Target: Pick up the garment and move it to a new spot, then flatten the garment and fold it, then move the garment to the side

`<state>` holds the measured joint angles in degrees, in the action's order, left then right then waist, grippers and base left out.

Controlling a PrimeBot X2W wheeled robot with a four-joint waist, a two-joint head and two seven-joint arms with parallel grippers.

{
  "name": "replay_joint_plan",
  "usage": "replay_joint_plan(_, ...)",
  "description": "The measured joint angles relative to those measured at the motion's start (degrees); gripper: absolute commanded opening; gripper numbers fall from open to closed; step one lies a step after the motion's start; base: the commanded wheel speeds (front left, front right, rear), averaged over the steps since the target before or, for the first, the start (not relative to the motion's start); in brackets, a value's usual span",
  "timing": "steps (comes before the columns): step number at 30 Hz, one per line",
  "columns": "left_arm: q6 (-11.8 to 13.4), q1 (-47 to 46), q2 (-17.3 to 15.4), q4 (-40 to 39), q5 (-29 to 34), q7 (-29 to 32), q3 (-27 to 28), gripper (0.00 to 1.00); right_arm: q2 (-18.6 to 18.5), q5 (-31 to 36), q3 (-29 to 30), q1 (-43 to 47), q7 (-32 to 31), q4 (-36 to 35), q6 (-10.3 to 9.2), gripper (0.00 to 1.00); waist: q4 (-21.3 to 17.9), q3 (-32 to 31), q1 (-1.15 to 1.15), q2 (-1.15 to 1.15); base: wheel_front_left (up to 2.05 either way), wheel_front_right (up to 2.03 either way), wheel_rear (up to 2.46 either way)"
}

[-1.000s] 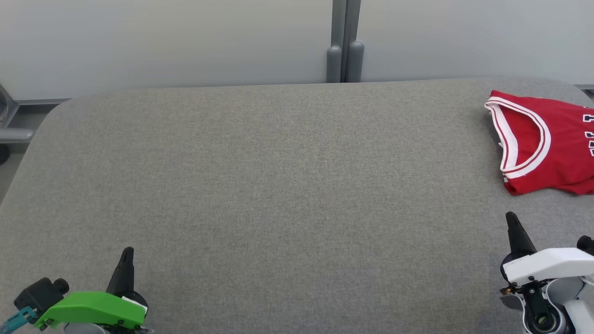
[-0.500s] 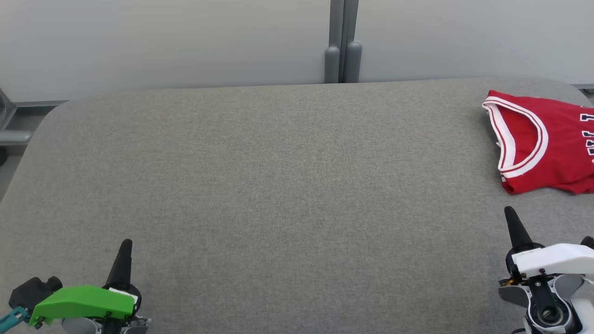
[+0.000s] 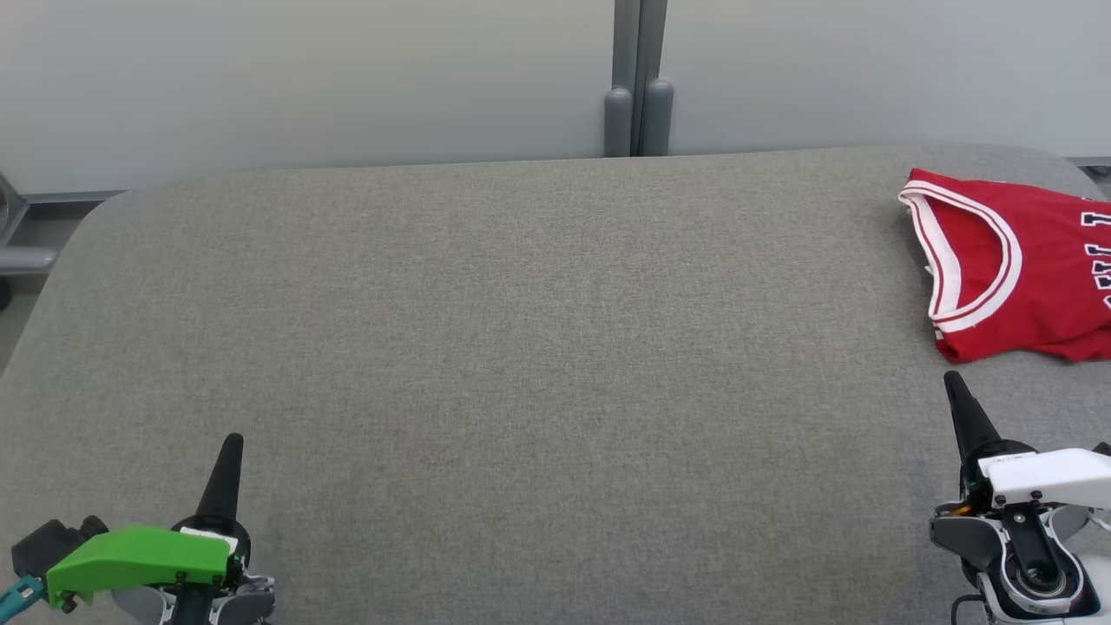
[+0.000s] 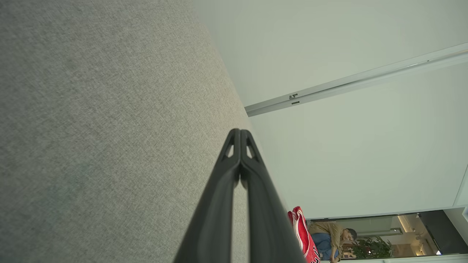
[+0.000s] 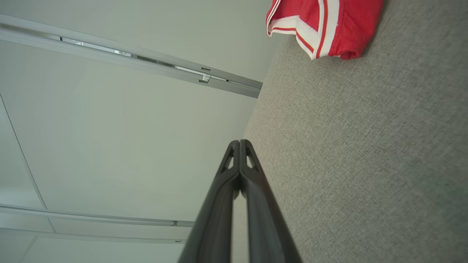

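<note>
**A:** At the near left we see the left gripper (image 3: 231, 447), fingers pressed together on nothing, over the grey table (image 3: 521, 347).

**B:** At the near right, our right gripper (image 3: 954, 382) is clenched and empty too. The red garment (image 3: 1015, 269) lies on the table's far right corner, apart from it.

**A:** Can we read its white letters?

**B:** No, the frame's edge cuts them off.

**A:** Our left wrist view adds a person (image 4: 329, 233) and a plant (image 4: 365, 250) beyond the garment.
</note>
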<state>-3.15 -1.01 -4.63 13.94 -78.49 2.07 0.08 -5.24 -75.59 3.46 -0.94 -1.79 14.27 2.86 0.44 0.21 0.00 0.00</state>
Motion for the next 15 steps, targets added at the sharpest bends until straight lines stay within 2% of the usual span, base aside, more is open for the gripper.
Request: replay_joint_plan(15, -1.9, -1.5, 1.7, 0.1, -8.4, 2.7, 2.8, 0.0, 1.9, -10.5, 2.7, -1.4, -2.9, 0.1, 1.91, 0.0, -0.3, -0.1, 0.0, 0.0, 0.0, 0.0, 0.0)
